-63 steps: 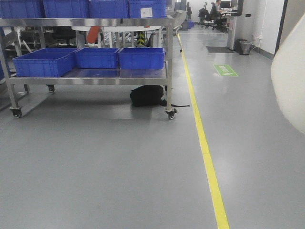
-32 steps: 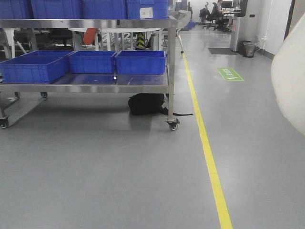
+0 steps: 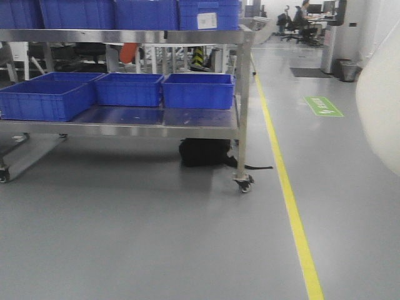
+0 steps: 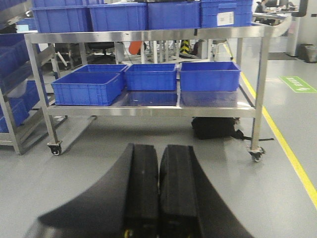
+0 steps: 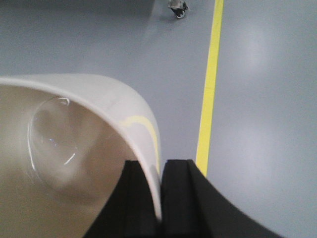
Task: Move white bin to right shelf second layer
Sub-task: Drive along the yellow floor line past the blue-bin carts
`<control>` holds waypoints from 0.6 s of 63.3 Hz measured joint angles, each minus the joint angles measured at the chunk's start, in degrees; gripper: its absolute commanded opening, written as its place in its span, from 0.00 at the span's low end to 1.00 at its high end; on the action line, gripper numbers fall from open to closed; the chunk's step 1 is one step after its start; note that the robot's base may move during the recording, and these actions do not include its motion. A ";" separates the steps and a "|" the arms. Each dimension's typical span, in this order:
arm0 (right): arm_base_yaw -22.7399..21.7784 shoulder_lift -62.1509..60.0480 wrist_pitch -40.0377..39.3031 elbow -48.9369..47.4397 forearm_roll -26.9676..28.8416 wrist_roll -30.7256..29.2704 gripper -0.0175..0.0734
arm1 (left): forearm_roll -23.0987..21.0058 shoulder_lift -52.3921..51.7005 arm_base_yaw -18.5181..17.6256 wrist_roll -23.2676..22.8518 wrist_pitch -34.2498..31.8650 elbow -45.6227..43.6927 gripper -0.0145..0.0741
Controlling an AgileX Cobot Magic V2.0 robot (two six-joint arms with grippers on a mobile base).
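The white bin [image 3: 382,103] fills the right edge of the front view as a glossy cream wall, held up off the floor. From the right wrist I look into its rounded hollow [image 5: 69,153]. My right gripper [image 5: 159,168] is shut on the bin's rim, one black finger inside the wall and one outside. My left gripper [image 4: 158,158] is shut with nothing between its black pads, hanging over bare grey floor and facing the trolley. The right shelf second layer is out of view.
A stainless wheeled trolley [image 3: 206,36] stands ahead to the left, with blue crates [image 3: 198,90] on both decks. A black bag [image 3: 205,153] lies under it by a caster [image 3: 244,184]. A yellow floor line [image 3: 290,206] runs along its right. More blue-crate racking [image 4: 12,99] stands far left.
The trolley, bag and yellow line have slid right and grown nearer in the front view, so the base has moved. The bin keeps its place at the right edge, still gripped.
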 measured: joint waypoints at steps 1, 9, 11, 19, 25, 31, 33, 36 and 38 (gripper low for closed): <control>0.00 0.00 0.00 0.00 0.00 0.00 0.25 | 0.00 0.00 0.00 0.00 0.00 0.00 0.26; 0.00 0.00 0.00 0.00 0.00 0.00 0.25 | 0.00 0.00 0.00 0.00 0.00 0.00 0.26; 0.00 0.00 0.00 0.00 0.00 0.00 0.25 | 0.00 0.00 0.00 0.00 0.00 0.00 0.26; 0.00 0.00 0.00 0.00 0.00 0.00 0.25 | 0.00 0.00 0.00 0.00 0.00 0.00 0.26; 0.00 0.00 0.00 0.00 0.00 0.00 0.25 | 0.00 0.00 0.00 0.00 0.00 0.00 0.26; 0.00 0.00 0.00 0.00 0.00 0.00 0.25 | 0.00 0.00 0.00 0.00 0.00 0.00 0.26; 0.00 0.00 0.00 0.00 0.00 0.00 0.25 | 0.00 0.00 0.00 0.00 0.00 0.00 0.26; 0.00 0.00 0.00 0.00 0.00 0.00 0.25 | 0.00 0.00 0.00 0.00 0.00 0.00 0.26; 0.00 0.00 0.00 0.00 0.00 0.00 0.25 | 0.00 0.00 0.00 0.00 0.00 0.00 0.26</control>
